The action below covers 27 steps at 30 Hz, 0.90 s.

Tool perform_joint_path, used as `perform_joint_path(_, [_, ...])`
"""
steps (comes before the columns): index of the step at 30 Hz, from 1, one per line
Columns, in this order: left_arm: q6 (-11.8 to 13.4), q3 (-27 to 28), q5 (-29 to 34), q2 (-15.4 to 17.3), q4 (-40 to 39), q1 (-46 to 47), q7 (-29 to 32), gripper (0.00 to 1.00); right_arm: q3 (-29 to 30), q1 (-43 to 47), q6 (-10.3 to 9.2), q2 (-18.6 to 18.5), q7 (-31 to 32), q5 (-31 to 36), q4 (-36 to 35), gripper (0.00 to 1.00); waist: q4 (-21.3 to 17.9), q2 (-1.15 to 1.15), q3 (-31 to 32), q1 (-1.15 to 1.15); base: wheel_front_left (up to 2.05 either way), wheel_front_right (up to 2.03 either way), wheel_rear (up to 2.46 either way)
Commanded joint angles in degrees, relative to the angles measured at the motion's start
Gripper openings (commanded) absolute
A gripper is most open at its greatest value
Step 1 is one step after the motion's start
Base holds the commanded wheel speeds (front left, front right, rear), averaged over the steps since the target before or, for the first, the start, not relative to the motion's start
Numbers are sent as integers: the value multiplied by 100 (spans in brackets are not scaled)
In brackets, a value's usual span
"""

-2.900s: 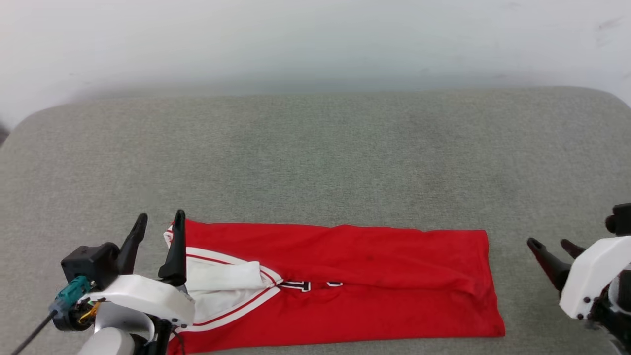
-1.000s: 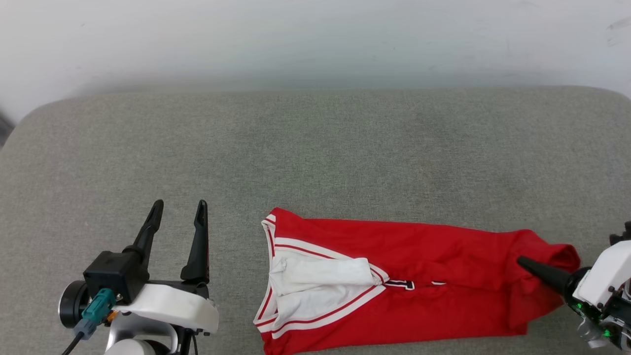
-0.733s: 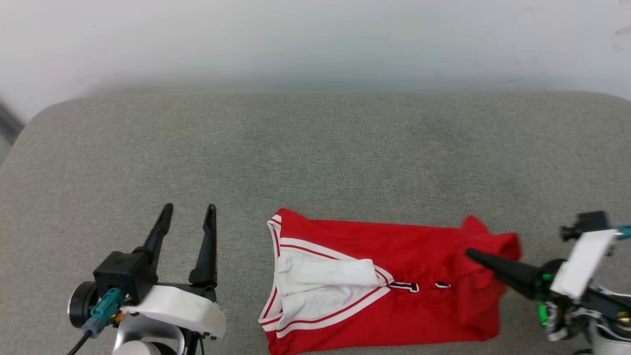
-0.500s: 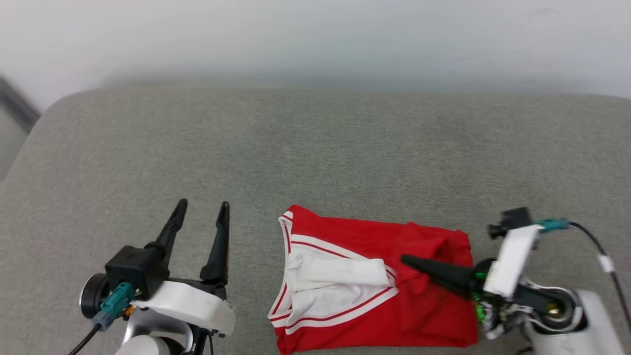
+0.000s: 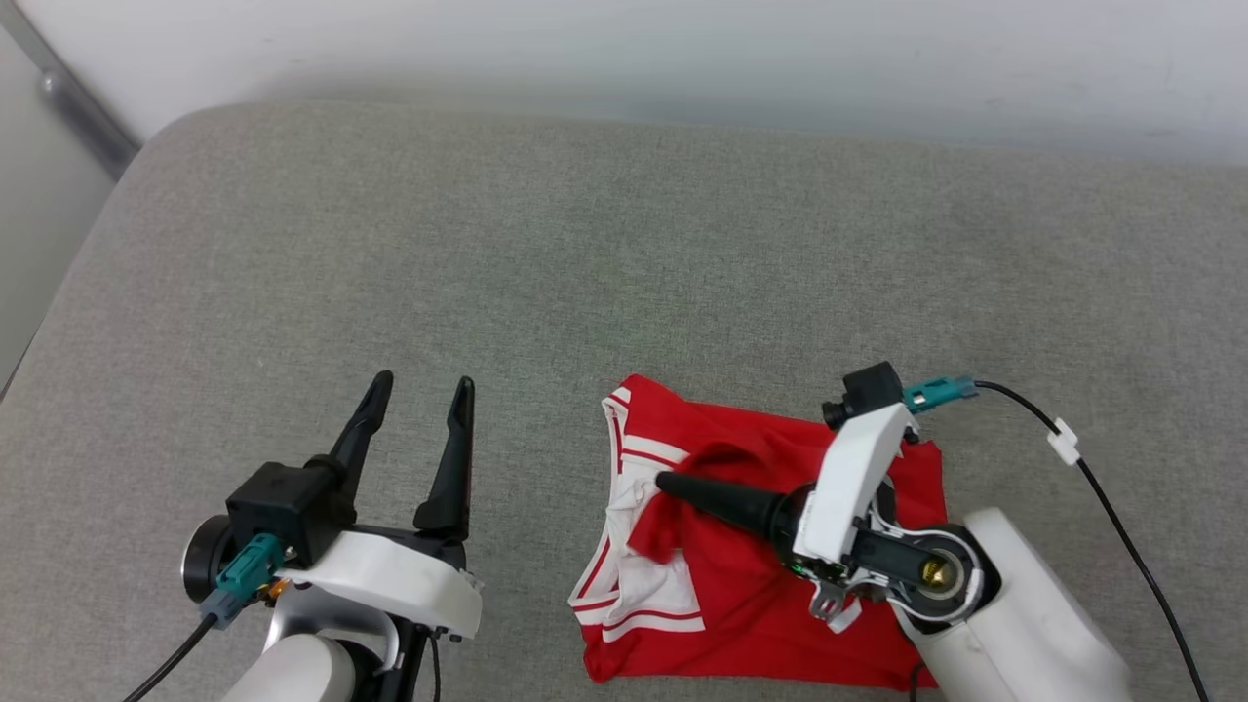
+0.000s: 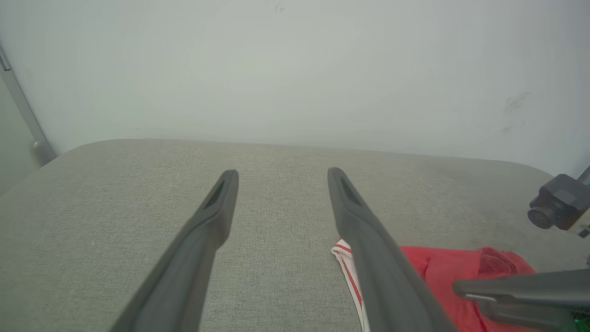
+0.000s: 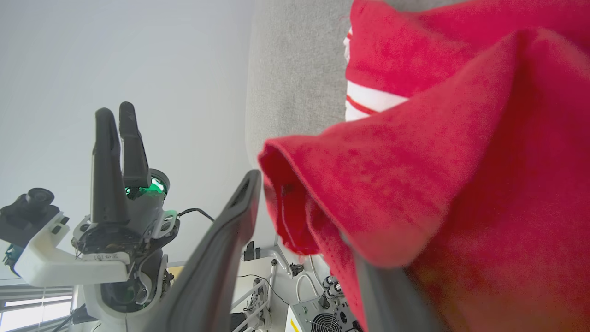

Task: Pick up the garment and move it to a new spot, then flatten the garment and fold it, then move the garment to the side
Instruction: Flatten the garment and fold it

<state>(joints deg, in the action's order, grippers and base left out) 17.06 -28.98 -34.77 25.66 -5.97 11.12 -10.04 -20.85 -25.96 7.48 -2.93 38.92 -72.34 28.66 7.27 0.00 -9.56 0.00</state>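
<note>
**Step in hand:** fold, hem end over collar end.

**State:** The garment [image 5: 731, 614] lies on the cushion [image 5: 624, 244] near its front edge, right of mid. R gripper [image 5: 668, 483] is over the collar end, jaws apart, nothing clamped; red hem cloth hangs draped on one finger. L gripper [image 5: 424, 380] is open and empty, over bare cushion left of the garment.

**Proc.:**
1. Withdraw R gripper low and straight along its fingers, so the cloth slides off w/o dragging the fold.
2. If the hem bunches, press it flat.
3. Align edges before the next fold.
</note>
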Motion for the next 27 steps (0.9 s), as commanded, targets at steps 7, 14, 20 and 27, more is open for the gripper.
perform_joint_path(7, [-25,62,-54,-2,113,77,-85,100,-535,-287,1,-95,-167,196,-322,100,-84,0,13,0,0,0,0])
perform_joint_path(14, [37,85,-76,20,170,-31,-123,100,-1039,-306,1,-827,-1121,1378,-1133,100,-264,0,165,0,0,0,0])
perform_joint_path(20, [163,188,-106,59,222,-165,-170,100,-717,6,0,-1433,-2064,3394,-1099,100,-492,0,282,0,0,0,0])
perform_joint_path(27, [343,321,-113,121,260,-337,-228,100,983,828,1,-1357,-2670,5125,-1609,100,-698,0,407,0,0,0,0])
